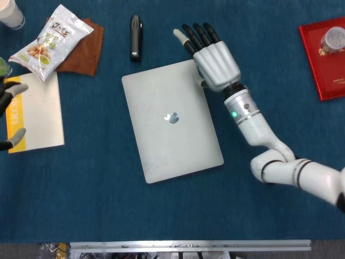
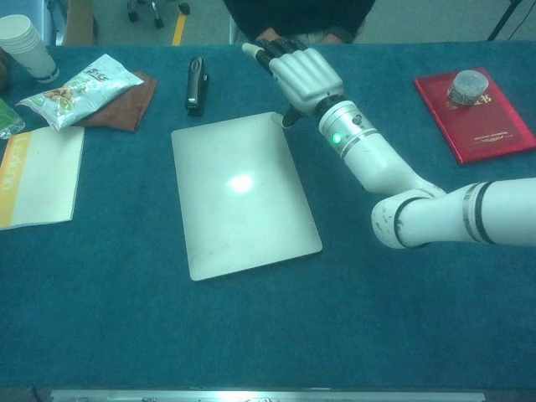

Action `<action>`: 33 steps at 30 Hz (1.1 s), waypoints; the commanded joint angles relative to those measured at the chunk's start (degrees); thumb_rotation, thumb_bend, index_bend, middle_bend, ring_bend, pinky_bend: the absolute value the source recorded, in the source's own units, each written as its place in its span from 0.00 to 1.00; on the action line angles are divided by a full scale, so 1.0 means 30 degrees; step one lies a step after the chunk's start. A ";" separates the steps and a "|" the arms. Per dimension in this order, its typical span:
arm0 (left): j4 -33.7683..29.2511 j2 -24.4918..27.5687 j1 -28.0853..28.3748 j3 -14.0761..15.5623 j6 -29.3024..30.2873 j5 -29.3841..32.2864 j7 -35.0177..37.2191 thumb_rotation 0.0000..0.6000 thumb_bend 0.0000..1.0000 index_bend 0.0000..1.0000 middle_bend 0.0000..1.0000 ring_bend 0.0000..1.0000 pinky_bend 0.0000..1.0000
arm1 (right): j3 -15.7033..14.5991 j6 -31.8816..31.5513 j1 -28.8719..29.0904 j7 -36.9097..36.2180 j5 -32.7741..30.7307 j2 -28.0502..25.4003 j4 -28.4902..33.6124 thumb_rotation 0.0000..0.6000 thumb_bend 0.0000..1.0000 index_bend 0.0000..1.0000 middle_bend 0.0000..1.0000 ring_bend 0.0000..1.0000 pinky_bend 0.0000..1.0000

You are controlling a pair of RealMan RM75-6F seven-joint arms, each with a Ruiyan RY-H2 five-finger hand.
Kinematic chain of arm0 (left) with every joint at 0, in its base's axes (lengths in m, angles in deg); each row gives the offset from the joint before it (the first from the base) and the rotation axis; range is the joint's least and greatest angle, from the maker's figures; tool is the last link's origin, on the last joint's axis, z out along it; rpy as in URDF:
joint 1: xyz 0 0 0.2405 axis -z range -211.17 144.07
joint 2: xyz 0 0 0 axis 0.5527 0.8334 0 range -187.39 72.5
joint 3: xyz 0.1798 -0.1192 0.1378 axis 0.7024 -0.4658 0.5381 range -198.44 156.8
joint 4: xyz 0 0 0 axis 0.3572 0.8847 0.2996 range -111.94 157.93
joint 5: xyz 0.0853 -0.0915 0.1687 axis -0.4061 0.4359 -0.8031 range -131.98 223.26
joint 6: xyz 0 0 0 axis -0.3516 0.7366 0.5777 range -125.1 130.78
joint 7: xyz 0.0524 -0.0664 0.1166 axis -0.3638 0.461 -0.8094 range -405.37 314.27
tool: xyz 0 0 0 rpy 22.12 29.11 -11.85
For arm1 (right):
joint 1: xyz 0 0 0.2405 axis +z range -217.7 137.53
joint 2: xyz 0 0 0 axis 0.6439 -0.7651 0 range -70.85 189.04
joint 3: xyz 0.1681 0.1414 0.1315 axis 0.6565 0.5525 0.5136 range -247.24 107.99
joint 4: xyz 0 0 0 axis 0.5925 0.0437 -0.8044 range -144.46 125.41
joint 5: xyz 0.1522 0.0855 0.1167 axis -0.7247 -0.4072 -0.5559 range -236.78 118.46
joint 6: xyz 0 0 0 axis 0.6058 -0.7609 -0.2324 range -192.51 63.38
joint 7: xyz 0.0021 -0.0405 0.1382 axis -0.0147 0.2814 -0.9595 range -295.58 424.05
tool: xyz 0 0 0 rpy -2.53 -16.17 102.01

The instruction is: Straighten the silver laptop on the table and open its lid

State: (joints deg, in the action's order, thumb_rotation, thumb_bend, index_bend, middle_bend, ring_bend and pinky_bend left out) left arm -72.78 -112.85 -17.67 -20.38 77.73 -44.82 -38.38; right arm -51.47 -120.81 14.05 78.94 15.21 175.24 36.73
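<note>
The silver laptop (image 1: 172, 120) (image 2: 243, 193) lies shut in the middle of the blue table, its far end turned slightly to the left. My right hand (image 1: 213, 56) (image 2: 301, 71) hovers over the laptop's far right corner, palm down and fingers stretched out together, holding nothing. It looks lifted off the lid. My left hand (image 1: 9, 113) shows only as a few spread fingertips at the left edge of the head view, over a booklet and well away from the laptop.
Behind the laptop lies a black stapler (image 1: 135, 36) (image 2: 196, 84). At the far left are a snack bag (image 1: 51, 42), a brown cloth (image 1: 81, 51), a yellow-and-white booklet (image 1: 38, 110) and a paper cup (image 1: 11, 13). A red book (image 1: 323, 70) with a jar (image 1: 332, 38) lies far right.
</note>
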 commanded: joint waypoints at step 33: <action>0.1737 -0.5749 0.3167 0.1926 -0.4858 -0.3833 -0.6604 1.00 0.27 0.00 0.01 0.00 0.07 | -0.0267 -0.2351 -0.4318 0.3356 -0.2383 -1.0436 0.9768 1.00 0.13 0.00 0.05 0.00 0.08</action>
State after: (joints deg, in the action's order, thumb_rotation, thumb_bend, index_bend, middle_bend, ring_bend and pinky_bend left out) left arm -67.84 -129.47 -8.50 -14.71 63.59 -56.31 -57.85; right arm -52.21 -127.83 1.19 89.12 8.10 144.04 66.05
